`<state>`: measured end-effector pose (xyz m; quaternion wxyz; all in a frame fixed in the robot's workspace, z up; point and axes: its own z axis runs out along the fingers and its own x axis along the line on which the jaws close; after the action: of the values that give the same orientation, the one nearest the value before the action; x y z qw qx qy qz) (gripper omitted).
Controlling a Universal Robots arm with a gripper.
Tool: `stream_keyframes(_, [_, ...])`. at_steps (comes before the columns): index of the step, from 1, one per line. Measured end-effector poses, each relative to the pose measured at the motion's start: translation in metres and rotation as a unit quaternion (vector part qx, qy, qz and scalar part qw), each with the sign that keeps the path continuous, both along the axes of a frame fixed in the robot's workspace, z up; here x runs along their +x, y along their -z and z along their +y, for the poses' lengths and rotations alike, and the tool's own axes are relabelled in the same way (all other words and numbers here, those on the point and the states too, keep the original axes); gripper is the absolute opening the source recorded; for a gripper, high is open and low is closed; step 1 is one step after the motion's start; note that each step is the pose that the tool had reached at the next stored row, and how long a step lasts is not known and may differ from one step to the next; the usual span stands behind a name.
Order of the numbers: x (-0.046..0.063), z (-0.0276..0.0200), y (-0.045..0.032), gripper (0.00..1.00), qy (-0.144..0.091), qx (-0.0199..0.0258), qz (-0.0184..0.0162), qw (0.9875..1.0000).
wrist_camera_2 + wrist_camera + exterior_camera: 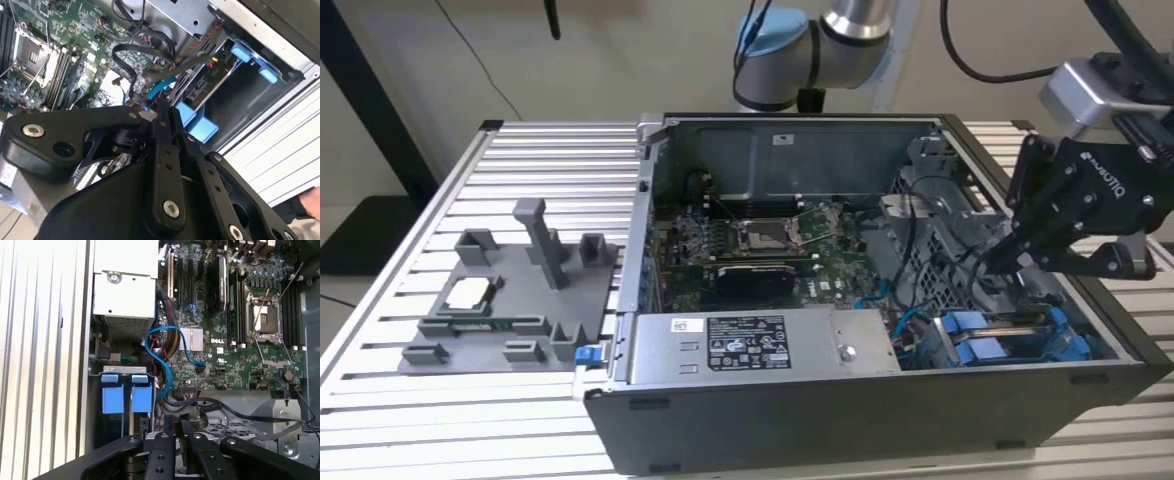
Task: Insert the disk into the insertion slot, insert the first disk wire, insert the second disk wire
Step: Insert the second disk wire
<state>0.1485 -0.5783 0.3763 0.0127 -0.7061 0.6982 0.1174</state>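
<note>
A: Exterior view, L to R pls.

B: Far left on the slatted table point(374, 400): grey fixture point(520, 300) w/ posts and a small pale module in it. Just beside it on the right is the open case point(854, 420).

A: Inside?

B: PSU point(754, 345) along the near wall, sticker up. Mainboard point(767, 245) behind it, CPU socket bare. Then a cable tangle towards the right.

A: Disk?

B: Disk point(983, 338) sits down in the bay at the case's near-right corner. Its blue carrier tabs show there, two blue pieces side by side. Same tabs in the first wrist view point(141, 396), next to the PSU end.

A: Claw?

B: Gripper point(994, 265) hangs over the case's right side, above and a bit behind the bay, tips down among the cables. In both wrist views point(162, 107) point(176, 424) the fingers look pressed together. Can't tell if anything thin is pinched between them.

A: Wires?

B: Blue cable point(170, 347) loops from the board area towards the bay, near the tips. Can't tell whether it's plugged into the disk.
</note>
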Motion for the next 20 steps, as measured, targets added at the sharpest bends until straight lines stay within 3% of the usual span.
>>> stream_keyframes(3, [-0.0037, -0.0025, 0.0002, 0.16, 0.000, 0.0000, -0.0028, 1.0000])
stream_keyframes(11, [-0.0040, -0.0026, 0.0004, 0.16, 0.000, -0.0009, -0.0032, 1.0000])
stream_keyframes(12, [-0.0042, -0.0026, 0.0006, 0.16, 0.000, -0.0039, -0.0035, 1.0000])
stream_keyframes(15, [-0.0051, -0.0026, 0.0014, 0.16, 0.000, -0.0220, -0.0069, 0.9997])
stream_keyframes(17, [-0.0060, -0.0026, 0.0023, 0.16, 0.000, -0.0311, -0.0095, 0.9995])
stream_keyframes(20, [-0.0083, -0.0023, 0.0045, 0.16, 0.000, -0.0355, -0.0172, 0.9992])
